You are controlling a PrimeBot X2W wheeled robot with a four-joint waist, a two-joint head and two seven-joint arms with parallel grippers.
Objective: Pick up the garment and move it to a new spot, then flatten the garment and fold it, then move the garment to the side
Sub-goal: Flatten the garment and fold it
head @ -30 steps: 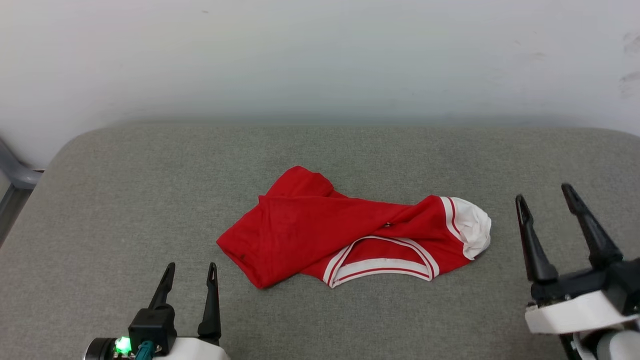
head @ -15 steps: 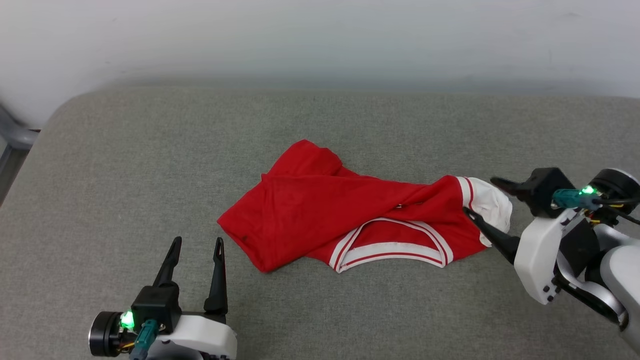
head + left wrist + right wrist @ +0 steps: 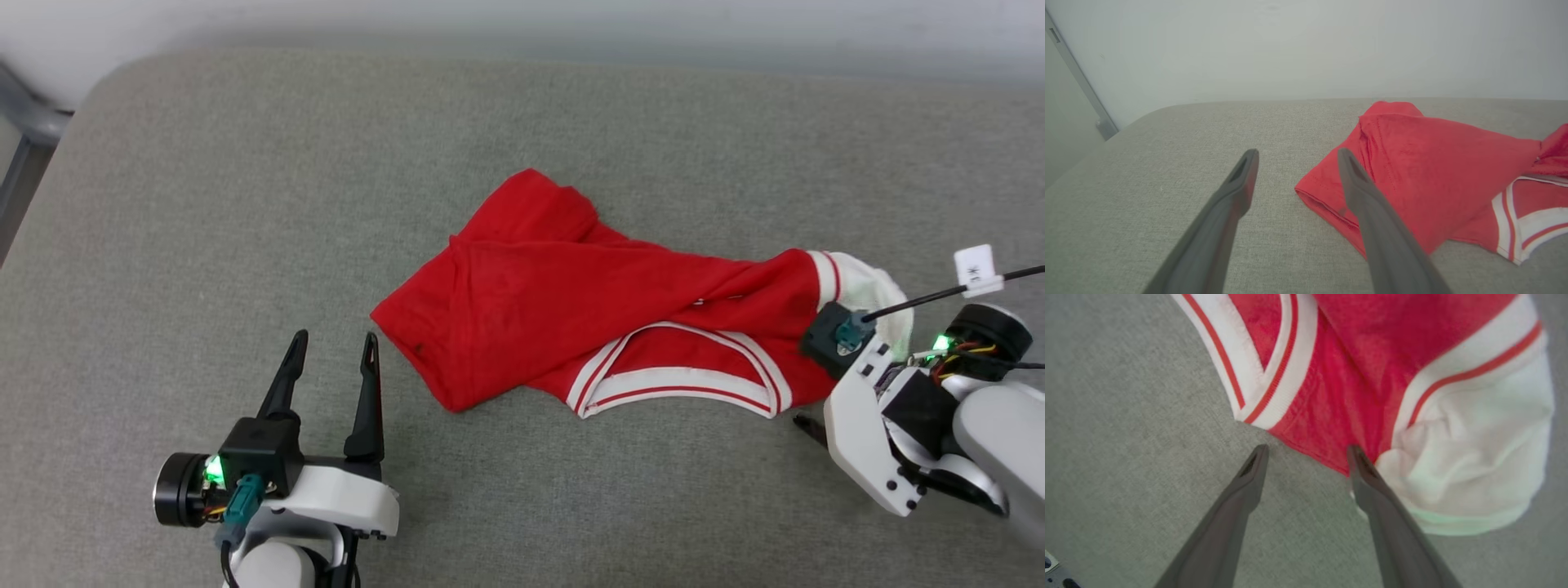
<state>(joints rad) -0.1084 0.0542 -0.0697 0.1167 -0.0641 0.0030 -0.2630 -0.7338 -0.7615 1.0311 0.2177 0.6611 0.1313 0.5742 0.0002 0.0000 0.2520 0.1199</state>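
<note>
Garment point(image 3: 571, 302) crumpled, right gripper point(image 3: 1307, 451) (fingers apart) over its white-sleeve edge, left gripper point(image 3: 335, 336) spread beside opposite corner

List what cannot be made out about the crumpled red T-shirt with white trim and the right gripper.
Head view: the red white-sleeved T-shirt hides its underside and second sleeve under its own folds.
Left wrist view: the right edge cuts off the shirt's far end.
Right wrist view: blur hides whether the right gripper touches cloth.

Red garment point(image 3: 571, 302), white striped trim, grey table top
</note>
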